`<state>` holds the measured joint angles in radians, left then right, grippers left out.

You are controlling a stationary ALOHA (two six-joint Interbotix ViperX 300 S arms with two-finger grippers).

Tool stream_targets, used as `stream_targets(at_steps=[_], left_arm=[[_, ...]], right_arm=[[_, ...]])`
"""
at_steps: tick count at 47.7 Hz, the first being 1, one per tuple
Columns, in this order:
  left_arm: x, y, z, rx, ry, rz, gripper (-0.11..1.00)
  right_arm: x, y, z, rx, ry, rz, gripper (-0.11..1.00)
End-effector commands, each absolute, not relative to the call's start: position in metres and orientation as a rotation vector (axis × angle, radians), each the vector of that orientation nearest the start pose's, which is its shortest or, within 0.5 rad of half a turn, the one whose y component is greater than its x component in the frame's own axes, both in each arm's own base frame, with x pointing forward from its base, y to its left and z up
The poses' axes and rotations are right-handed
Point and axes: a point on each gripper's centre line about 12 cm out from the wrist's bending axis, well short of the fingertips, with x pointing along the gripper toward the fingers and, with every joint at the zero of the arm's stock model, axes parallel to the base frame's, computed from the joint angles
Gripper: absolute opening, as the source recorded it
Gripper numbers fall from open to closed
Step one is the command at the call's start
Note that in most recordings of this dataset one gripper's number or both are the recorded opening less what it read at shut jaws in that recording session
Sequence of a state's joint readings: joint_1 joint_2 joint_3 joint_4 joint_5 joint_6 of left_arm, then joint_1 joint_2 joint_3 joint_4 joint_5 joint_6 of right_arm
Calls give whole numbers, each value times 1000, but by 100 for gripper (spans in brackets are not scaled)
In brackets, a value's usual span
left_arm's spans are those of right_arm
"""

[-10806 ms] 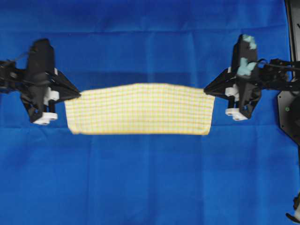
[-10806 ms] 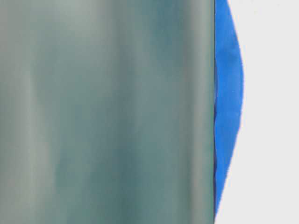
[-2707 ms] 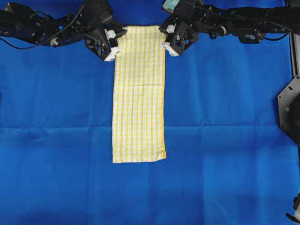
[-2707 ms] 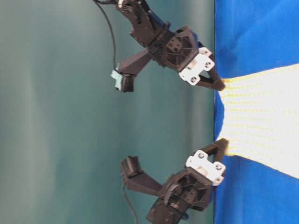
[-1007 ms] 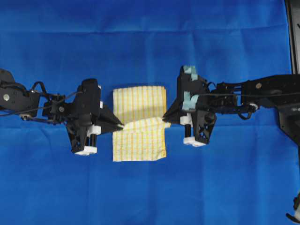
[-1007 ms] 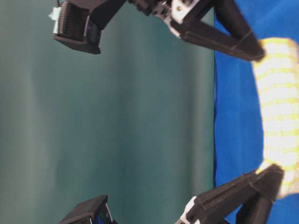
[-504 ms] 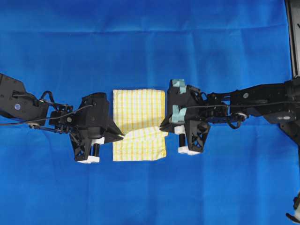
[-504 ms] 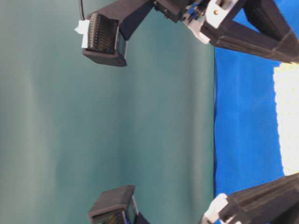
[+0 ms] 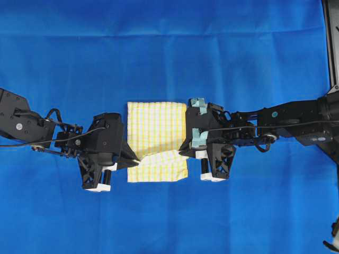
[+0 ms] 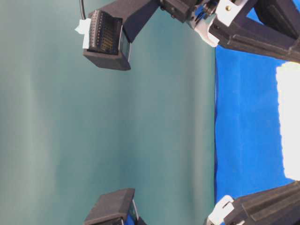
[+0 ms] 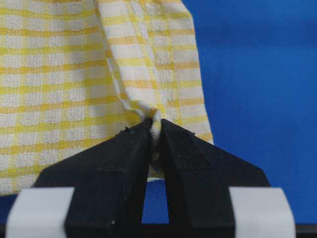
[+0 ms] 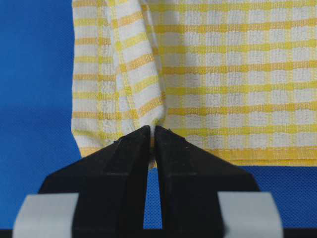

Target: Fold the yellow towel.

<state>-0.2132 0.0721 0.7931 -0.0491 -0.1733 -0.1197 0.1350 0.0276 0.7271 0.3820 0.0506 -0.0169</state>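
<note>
The yellow towel [image 9: 157, 127] lies on the blue cloth at mid-table, doubled over on itself, with its upper layer raised near the bottom edge. My left gripper [image 9: 136, 160] is shut on the towel's left corner, and the pinched fabric [image 11: 154, 116] bunches between its fingers. On the opposite side, my right gripper [image 9: 183, 152] is shut on the right corner, where the cloth [image 12: 151, 121] puckers at the tips. The two hold the lifted end just above the lower layer [image 12: 237, 74]. The table-level view shows the towel [image 10: 289, 117] as a pale strip between both arms.
A large plain blue cloth [image 9: 169, 47] covers the whole table. A black fixture [image 9: 331, 111] stands at the right edge. In the table-level view the right wrist camera [image 10: 104, 40] hangs before a green backdrop [image 10: 93, 131].
Both grippers have carried the held end of the towel toward the bottom of the overhead view, so the upper layer now covers more of the lower one. Both stay shut.
</note>
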Motion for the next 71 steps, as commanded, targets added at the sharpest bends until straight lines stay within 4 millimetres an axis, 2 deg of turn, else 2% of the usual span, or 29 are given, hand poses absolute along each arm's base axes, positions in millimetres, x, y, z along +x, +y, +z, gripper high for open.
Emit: stream_targets(at_steps=[1,5,8,10,16,18,19,21,28,35,47,53,61,71], left_arm=[[363,-80,135,-87,652,-150,5],[364,-80,138,-88,644,-151,7],[364,-81,141,-89,638,-153,18],[363,-82,143,-87,635,-157,31],[359,-83,153,-81,640,-166,69],[356,-83,156,-80,649,-166,79],[355,-83,159,-78,655,-167,80],[352,-82,164,-76,661,-168,77],[341,-80,181,-73,669,-171,68],[325,-74,197,-79,632,-169,67],[289,-59,218,-96,502,-158,67],[267,-48,223,-102,441,-141,67],[241,-36,230,-76,370,-126,67],[209,-22,230,-66,283,-93,66]], right_arm=[[371,52,146,304,781,3,4],[373,53,148,313,776,2,5],[374,54,150,325,770,1,10],[376,56,153,326,763,7,20],[375,61,163,324,750,27,60],[373,62,168,324,743,34,71],[372,62,171,325,738,37,77],[368,62,179,326,728,45,82],[352,59,206,310,667,68,72],[329,51,222,295,613,70,73],[277,31,243,282,498,49,73],[254,22,248,266,450,37,73],[222,6,245,268,386,-13,73],[190,4,249,227,294,-1,72]])
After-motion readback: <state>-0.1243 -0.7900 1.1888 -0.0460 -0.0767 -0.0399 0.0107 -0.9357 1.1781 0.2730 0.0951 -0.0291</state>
